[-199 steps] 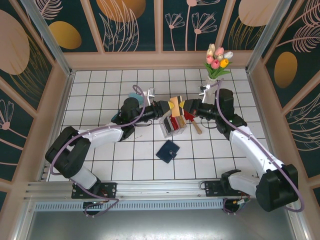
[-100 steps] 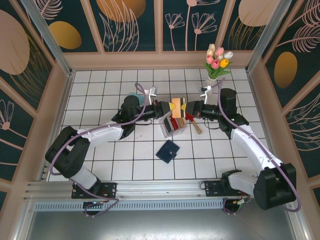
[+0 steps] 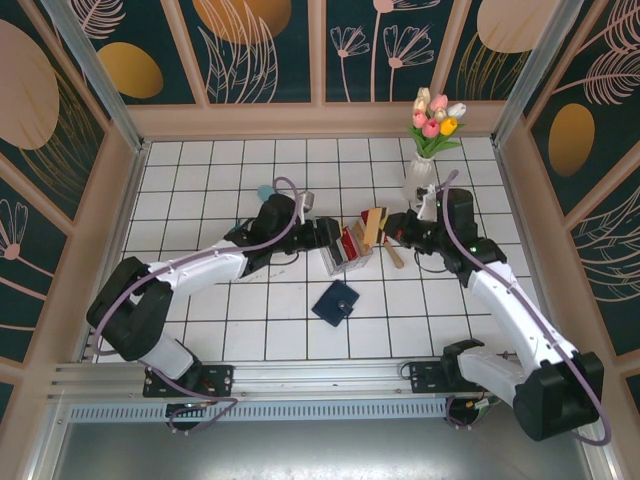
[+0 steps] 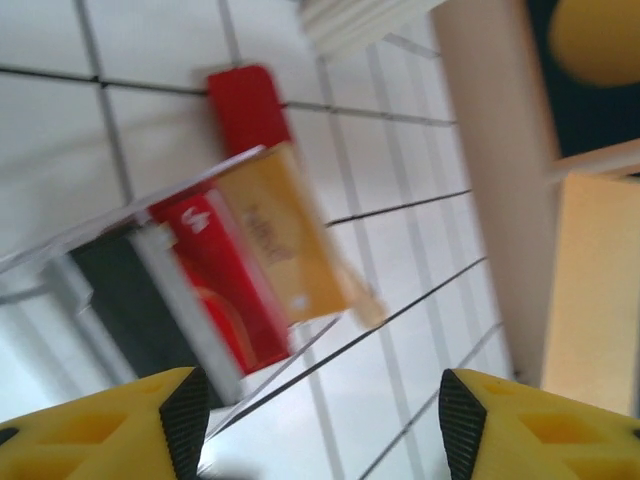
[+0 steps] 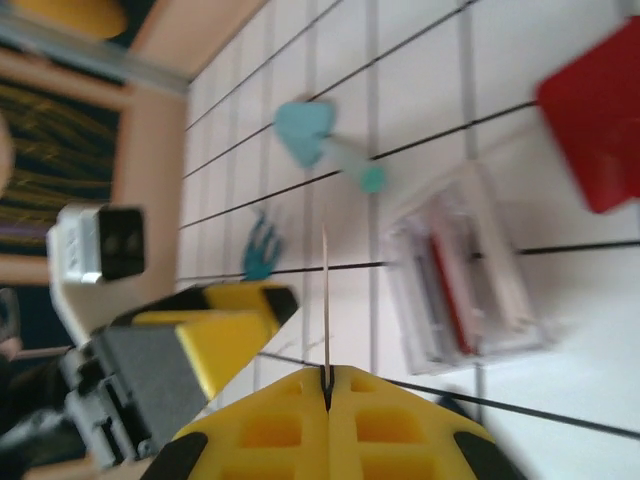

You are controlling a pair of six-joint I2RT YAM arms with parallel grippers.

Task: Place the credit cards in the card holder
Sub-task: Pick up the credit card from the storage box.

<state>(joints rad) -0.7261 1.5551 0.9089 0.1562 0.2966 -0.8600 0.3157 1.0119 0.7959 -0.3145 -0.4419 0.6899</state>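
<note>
Change: the left gripper [image 3: 333,236] has let go of the gold-tan card [image 3: 373,225] and its fingers have parted. The card has shifted from above the clear rack [image 3: 352,263] to the rack's right end.
Gold-tan card: tilted, off the table, pinched by the right gripper [image 3: 392,226] alone.
Right gripper: fingers pressed together on the card, which the wrist view shows edge-on as a thin line [image 5: 325,300].
Left gripper: fingers [image 4: 110,425] spread, holding nothing, just beside the rack's left end.
Red card [image 4: 215,275], black card [image 4: 110,290]: standing in the rack.
Card holder [image 3: 336,300]: flat on the tiled table [image 3: 200,170], on the near side of the rack, apart from both grippers.
Vase of tulips [image 3: 430,140]: far right corner.
</note>
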